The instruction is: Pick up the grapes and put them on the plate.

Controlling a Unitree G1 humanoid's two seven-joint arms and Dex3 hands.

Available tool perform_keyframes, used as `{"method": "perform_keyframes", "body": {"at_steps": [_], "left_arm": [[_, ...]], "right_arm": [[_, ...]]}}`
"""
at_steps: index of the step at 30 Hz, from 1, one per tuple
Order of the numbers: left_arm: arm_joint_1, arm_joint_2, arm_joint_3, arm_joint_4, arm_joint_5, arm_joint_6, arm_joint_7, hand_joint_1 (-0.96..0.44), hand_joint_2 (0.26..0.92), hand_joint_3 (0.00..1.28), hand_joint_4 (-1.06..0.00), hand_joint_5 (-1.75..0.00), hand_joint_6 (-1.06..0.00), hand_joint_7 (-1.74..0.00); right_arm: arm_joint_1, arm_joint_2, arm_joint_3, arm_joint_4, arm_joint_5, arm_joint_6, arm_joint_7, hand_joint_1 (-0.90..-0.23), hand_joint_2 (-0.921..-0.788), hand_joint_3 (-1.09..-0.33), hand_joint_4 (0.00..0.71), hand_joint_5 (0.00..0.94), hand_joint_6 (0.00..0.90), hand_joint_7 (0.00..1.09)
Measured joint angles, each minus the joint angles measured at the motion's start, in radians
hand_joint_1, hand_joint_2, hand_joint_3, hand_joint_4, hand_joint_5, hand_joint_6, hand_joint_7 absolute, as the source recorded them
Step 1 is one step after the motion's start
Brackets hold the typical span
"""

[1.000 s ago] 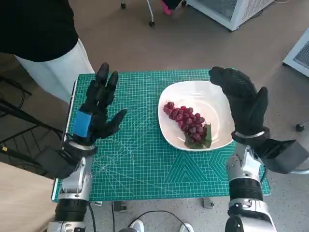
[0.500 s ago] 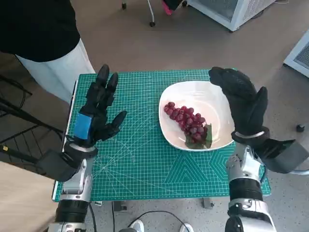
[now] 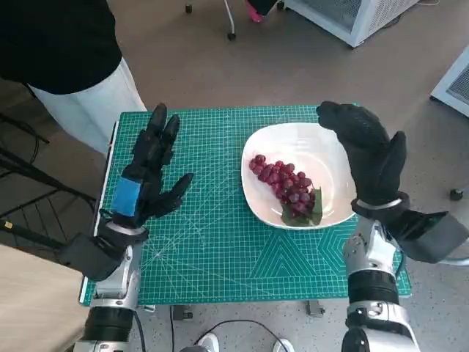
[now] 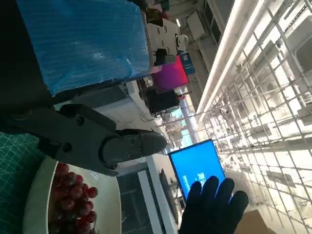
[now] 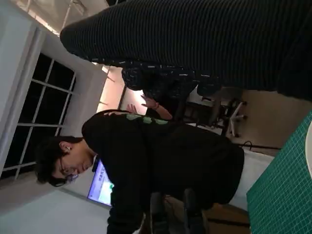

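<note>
Grapes [image 3: 282, 181] on plate [image 3: 322, 147] — both hands' fingers spread, empty; head and right wrist views show a person [image 5: 161, 161].

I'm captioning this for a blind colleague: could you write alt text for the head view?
A bunch of red grapes lies on a white plate on a green cutting mat. The left hand is raised open over the mat; the gloved right hand is raised open at the plate's edge. A person stands beside the table.
</note>
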Motion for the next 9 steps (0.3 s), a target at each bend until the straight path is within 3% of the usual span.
{"method": "perform_keyframes", "body": {"at_steps": [9], "left_arm": [[0.004,0.000,-0.004,0.001,0.004,-0.015,0.010,-0.41,0.921,0.42,-0.14,-0.01,-0.11,-0.03]], "right_arm": [[0.000,-0.003,0.000,0.000,0.000,0.001,0.000,-0.584,-0.921,-0.566,0.354,0.001,0.442,0.00]]}}
